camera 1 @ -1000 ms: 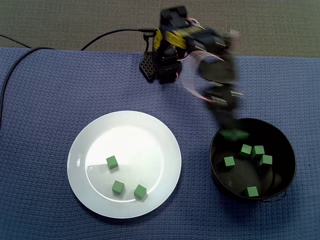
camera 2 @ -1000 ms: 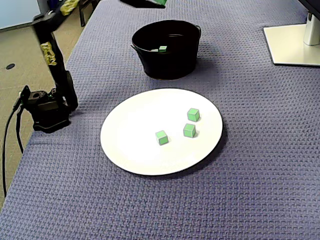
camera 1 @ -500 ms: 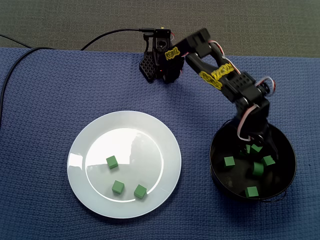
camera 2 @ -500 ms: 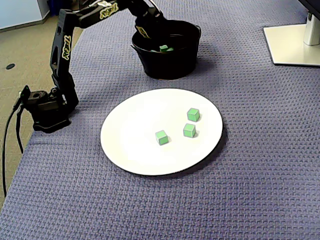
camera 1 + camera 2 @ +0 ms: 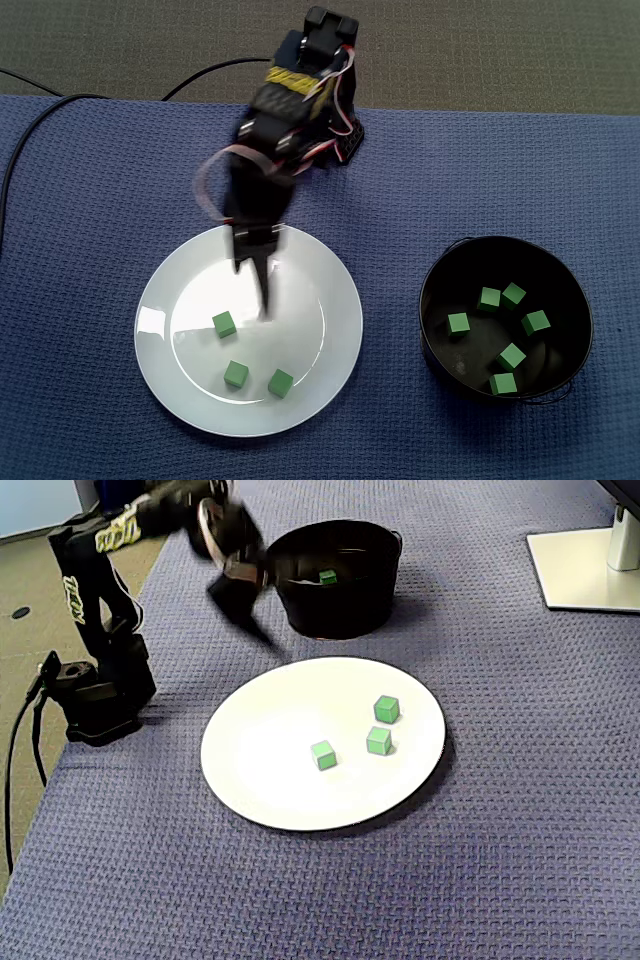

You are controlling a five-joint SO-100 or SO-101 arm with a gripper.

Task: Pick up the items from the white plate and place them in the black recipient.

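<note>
Green cubes point(image 5: 224, 323) — three on white plate point(image 5: 330, 330), end effector point(image 5: 258, 295) blurred nearby.

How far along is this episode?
Done: six cubes lie in the black pot. In hand: nothing visible; the blurred tool is above the plate. Left: three plate cubes.

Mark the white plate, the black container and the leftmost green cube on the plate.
white plate point(image 5: 310, 285): in a fixed view, bare surface on its right side.
black container point(image 5: 505, 241): in a fixed view, its upper rim.
leftmost green cube point(image 5: 224, 323): in a fixed view, its top face.
</note>
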